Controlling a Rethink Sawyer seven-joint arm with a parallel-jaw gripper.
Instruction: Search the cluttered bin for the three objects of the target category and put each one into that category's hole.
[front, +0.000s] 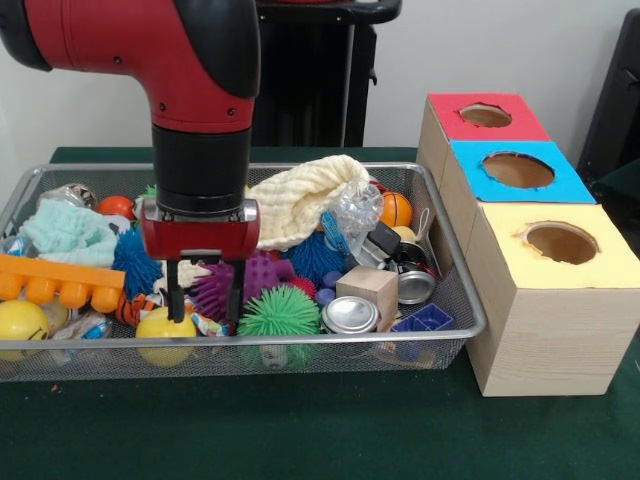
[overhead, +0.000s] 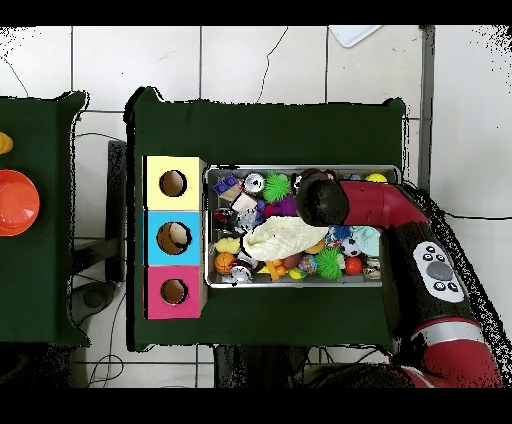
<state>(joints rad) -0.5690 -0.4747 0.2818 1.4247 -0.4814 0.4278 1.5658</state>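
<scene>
The wire mesh bin is full of mixed toys and also shows in the overhead view. My gripper hangs open over the bin's front left part. Its fingers straddle a purple spiky ball, with only the left tip at a yellow ball. A small white fabric scrap shows next to one finger; I cannot tell whether it is dotted. No dotted ruffled piece shows clearly. In the overhead view the arm hides the gripper.
Three wooden boxes with holes stand beside the bin: red, blue, yellow. A cream ribbed cloth lies over the bin's middle. A green spiky ball, a wooden cube, tins and an orange brick toy lie around.
</scene>
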